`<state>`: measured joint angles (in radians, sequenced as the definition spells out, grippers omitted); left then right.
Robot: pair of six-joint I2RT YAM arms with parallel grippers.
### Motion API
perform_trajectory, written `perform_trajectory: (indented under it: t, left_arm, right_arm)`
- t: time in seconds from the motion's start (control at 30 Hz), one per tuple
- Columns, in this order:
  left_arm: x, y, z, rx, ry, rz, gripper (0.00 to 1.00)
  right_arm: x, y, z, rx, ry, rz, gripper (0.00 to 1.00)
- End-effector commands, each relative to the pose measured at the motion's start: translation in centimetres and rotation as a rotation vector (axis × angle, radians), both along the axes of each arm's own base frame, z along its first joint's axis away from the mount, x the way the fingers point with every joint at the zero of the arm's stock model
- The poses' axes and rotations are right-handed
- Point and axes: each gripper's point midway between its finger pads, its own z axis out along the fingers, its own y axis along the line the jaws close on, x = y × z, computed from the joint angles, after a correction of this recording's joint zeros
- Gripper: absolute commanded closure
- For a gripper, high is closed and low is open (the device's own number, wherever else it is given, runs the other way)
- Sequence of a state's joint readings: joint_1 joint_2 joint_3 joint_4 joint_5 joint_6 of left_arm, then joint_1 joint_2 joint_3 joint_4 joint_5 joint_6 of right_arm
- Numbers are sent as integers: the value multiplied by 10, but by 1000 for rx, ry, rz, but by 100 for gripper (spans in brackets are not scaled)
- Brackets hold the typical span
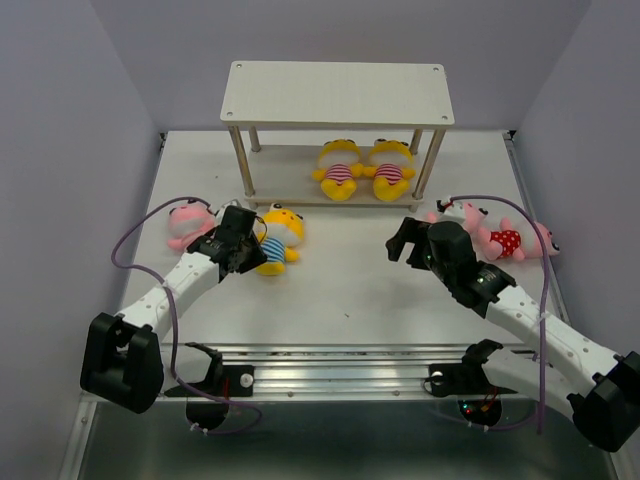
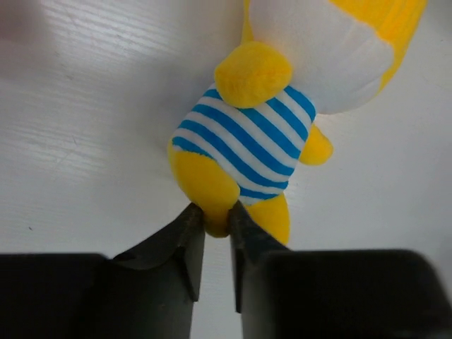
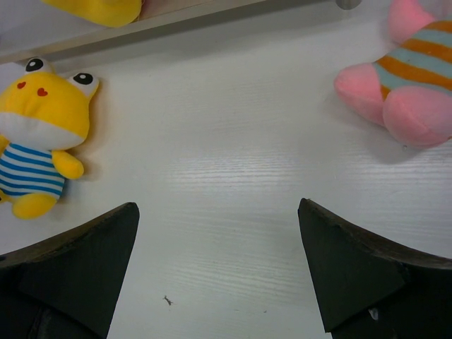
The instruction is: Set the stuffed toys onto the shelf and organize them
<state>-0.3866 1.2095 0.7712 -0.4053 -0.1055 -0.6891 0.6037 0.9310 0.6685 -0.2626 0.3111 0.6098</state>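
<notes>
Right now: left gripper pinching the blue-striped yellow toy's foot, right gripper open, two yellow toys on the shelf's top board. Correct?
One thing off: the two yellow toys lie on the lower board of the shelf, not the top; the top external view shows it. The left gripper does pinch the blue-striped yellow toy by its foot; the right gripper is open.

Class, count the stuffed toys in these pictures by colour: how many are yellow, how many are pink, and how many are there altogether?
Yellow toys: 3, two on the shelf's lower board, one on the table.
Pink toys: 3, all on the table.
Total: 6.
</notes>
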Motion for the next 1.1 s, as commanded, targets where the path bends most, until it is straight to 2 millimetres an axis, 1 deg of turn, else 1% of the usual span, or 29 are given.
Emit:
perform_trajectory:
  t: [0.0, 0.03, 0.07, 0.13, 0.23, 0.27, 0.33, 0.37, 0.43, 0.47, 0.57, 0.67, 0.87, 1.07]
  left_arm:
    - [13, -3, 11, 2, -53, -2, 78]
    - [14, -4, 11, -1, -56, -3, 90]
    - [14, -4, 11, 0, -55, -3, 100]
    - [16, -4, 12, 1, -62, 0, 100]
    - [20, -7, 26, -30, -114, 1, 100]
    - [20, -10, 37, -59, -152, -6, 100]
    - [22, -13, 51, -100, -210, -10, 100]
    - [21, -13, 65, -127, -257, -1, 100]
    - [19, -12, 80, -150, -305, 9, 100]
    - [17, -12, 92, -174, -344, 11, 100]
    - [13, -13, 114, -221, -417, 7, 100]
    - [11, -15, 129, -258, -468, 2, 100]
    - [17, -21, 157, -311, -561, -21, 100]
    - [25, -28, 202, -327, -681, -78, 100]
  right_arm:
    - [2, -2, 7, 0, -24, -18, 0]
    - [2, -2, 8, -1, -26, -20, 0]
    - [2, -3, 8, -1, -27, -22, 0]
    - [1, -4, 9, 0, -31, -24, 0]
    - [1, -4, 11, 2, -38, -23, 0]
    - [0, -5, 10, 0, -37, -22, 0]
    - [0, -5, 11, 1, -38, -24, 0]
    - [0, -5, 12, 3, -41, -24, 0]
    - [-1, -6, 13, 4, -45, -24, 0]
    - [-1, -7, 15, 5, -51, -26, 0]
    - [-2, -8, 18, 9, -61, -28, 0]
    - [-3, -8, 19, 13, -67, -26, 0]
    - [-5, -11, 27, 17, -92, -24, 0]
    - [-4, -13, 31, 11, -108, -27, 0]
